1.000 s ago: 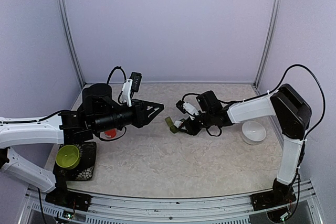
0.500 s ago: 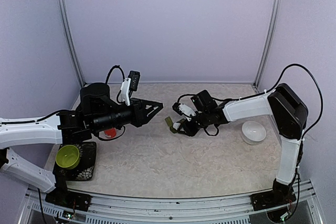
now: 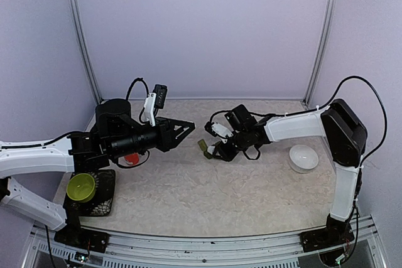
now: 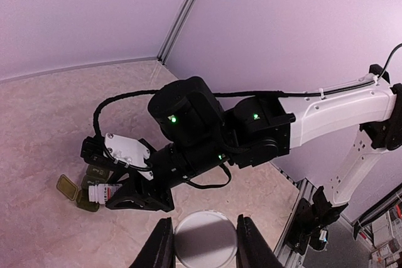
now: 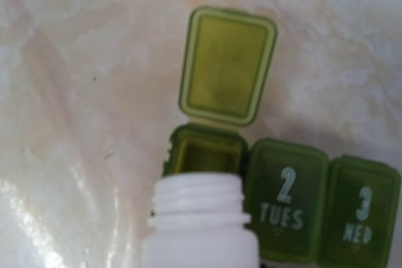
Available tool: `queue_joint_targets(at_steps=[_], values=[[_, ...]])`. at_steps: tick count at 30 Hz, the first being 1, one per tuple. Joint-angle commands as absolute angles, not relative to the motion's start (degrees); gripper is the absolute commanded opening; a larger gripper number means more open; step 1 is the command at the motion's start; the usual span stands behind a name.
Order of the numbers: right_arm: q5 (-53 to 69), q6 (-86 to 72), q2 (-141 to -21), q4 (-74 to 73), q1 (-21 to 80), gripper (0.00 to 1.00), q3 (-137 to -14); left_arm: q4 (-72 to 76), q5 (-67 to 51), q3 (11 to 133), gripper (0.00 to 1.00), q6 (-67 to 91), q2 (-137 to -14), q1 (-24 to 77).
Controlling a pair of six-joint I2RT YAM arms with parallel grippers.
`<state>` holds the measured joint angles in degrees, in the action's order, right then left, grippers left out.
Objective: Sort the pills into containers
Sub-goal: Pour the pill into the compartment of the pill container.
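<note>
Your right tool (image 3: 215, 149) pinches the white bottle (image 5: 200, 230) at the green pill box (image 5: 292, 208): first cell (image 5: 204, 155) open, TUES and WED closed. Left tool (image 4: 203, 223) clamps a round cap (image 4: 203, 248).

Soft, even light is falling from overhead, tinting the walls (image 3: 201, 29) lilac and leaving only faint shadows on the surface (image 3: 207, 199). The top view is reading sharp throughout. In the right wrist view, glare is washing out the marble at 7 o'clock, and the white bottle (image 5: 200, 230) at 6 o'clock is blurring (too near the lens), while the containers (image 5: 286, 196) are showing legible print. In the left wrist view, the round white cap (image 4: 202, 241) is looking grey, and straight lines are bowing near the edges.
</note>
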<state>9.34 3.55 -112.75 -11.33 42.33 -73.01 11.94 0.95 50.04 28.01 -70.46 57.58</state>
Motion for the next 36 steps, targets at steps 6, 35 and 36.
queue_joint_targets(at_steps=[6,35,36], values=[[7.05,4.17,-114.43,-18.74,43.37,0.07,-78.00,12.85,1.69,48.74,0.21,28.04,-69.13,57.57],[4.24,4.82,-118.37,-30.67,44.54,0.07,-87.24,13.78,1.95,46.84,0.21,28.35,-67.61,57.56],[4.29,4.83,-118.46,-31.00,44.54,0.07,-87.44,13.80,1.88,46.84,0.21,28.37,-67.59,57.57]])
